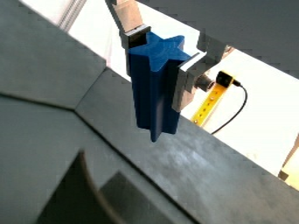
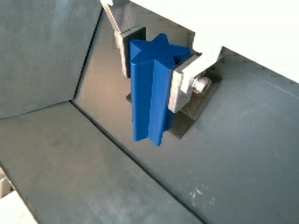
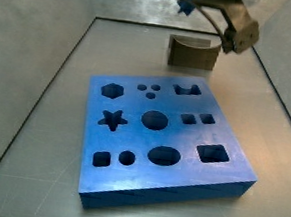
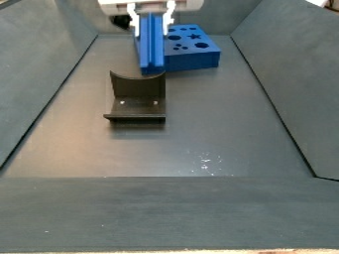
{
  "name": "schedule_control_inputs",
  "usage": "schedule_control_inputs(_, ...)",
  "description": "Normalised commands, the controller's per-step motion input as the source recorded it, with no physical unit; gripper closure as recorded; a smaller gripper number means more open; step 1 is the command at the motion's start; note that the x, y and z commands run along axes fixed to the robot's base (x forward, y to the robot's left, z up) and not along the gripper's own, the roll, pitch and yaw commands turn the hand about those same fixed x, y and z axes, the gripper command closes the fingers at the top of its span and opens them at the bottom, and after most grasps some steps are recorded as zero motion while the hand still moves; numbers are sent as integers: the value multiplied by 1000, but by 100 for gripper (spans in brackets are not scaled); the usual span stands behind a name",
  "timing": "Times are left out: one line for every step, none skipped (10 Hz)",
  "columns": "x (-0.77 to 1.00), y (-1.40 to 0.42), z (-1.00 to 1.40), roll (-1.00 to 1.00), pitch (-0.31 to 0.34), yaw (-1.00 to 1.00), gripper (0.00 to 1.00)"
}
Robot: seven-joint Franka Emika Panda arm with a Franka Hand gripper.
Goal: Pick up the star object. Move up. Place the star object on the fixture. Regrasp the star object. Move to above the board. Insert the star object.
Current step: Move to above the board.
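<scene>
**Star object held tilted in the pincer, above the floor near the fixture**

Left in a side view: grey sloped wall of the enclosure (image 3: 32, 75), then the board (image 3: 158, 137) lying flat on the dark floor (image 3: 271, 198), with a star-shaped hole (image 3: 112, 119) near its left edge and circles, squares and ovals across the rest. Further right and behind the board, the fixture (image 3: 191, 52), a small olive-brown block standing apart from the board. Right above that, the pincer (image 3: 210, 0) at the top edge of the picture, mostly cut off, with only a sliver of blue showing.

In a side view from the opposite end: fixture (image 4: 137, 97) in the left centre of the floor, curved notch facing up. Just above and behind it, the star object (image 4: 153, 42) held at a tilt, its lower end clear of the fixture and the floor. Behind, at right, the board (image 4: 193, 47).

In both wrist views: pincer (image 1: 163, 59) (image 2: 152, 63) closed onto the star object (image 1: 153, 87) (image 2: 149, 92), silver fingers (image 1: 191, 83) (image 2: 184, 86) pressing its upper part from two sides. Star-shaped end face uppermost between the plates, long body reaching down past the fingertips, free of the grey floor below. Black cable (image 1: 218, 98) visible beyond the enclosure edge at right.
</scene>
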Motion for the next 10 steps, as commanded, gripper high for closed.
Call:
schedule_control_inputs(-218, -42, 1000, -92, 191, 14, 100)
schedule_control_inputs(-211, -39, 1000, -81, 184, 42, 100)
schedule_control_inputs(-176, -34, 1000, -61, 146, 98, 100)
schedule_control_inputs(-165, -30, 1000, -55, 126, 115, 100)
schedule_control_inputs(-118, -20, 833, -47, 77, 130, 100)
schedule_control_inputs(-86, -15, 672, -46, 50, 130, 100)
schedule_control_inputs(-50, -13, 459, -45, 24, 119, 100)
schedule_control_inputs(-38, -14, 355, -43, 18, 107, 100)
schedule_control_inputs(-275, -1000, 369, -1000, -27, 28, 100)
schedule_control_inputs(-270, -1000, 341, -1000, -33, 24, 100)
